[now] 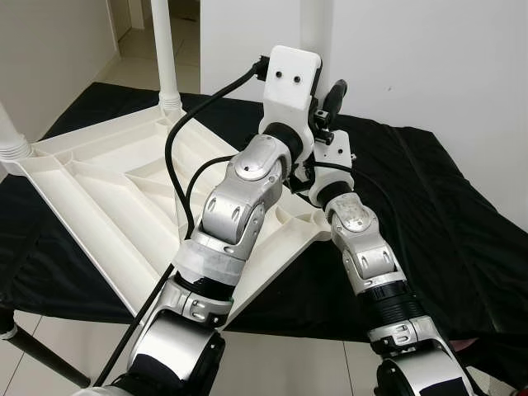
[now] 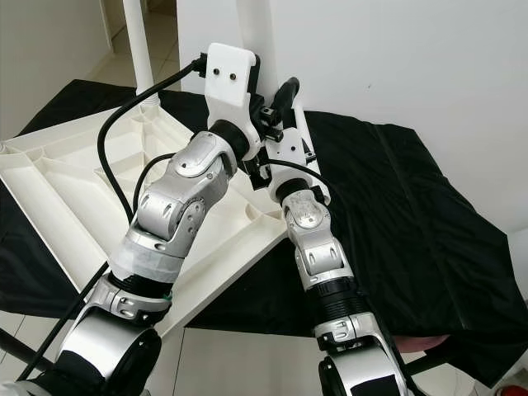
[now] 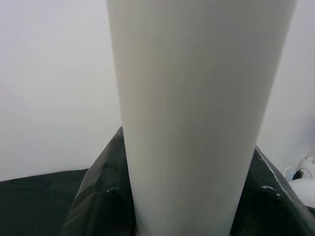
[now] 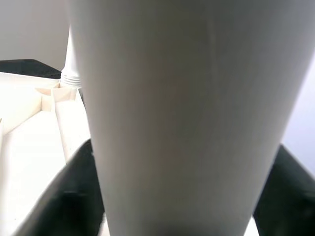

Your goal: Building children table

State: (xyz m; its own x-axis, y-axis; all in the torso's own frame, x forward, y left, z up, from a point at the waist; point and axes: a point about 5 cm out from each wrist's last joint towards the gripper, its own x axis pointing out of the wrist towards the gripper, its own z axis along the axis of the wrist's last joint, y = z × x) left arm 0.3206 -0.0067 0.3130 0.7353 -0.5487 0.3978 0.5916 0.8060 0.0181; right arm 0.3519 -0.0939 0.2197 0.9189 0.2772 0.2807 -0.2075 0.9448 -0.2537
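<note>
The white plastic children's table lies upside down on a black cloth, ribbed underside up. A white table leg stands upright at its far right corner. Both arms reach to this leg. In the left wrist view, my left gripper has the leg between its dark fingers. My right gripper holds the same leg from the other side, and a black finger shows on each side of it. Two more legs stand in the far and left corners.
The black cloth covers the work surface and hangs over its front edge. A white wall rises right behind the leg. Pale floor tiles and a dark frame bar lie at the lower left.
</note>
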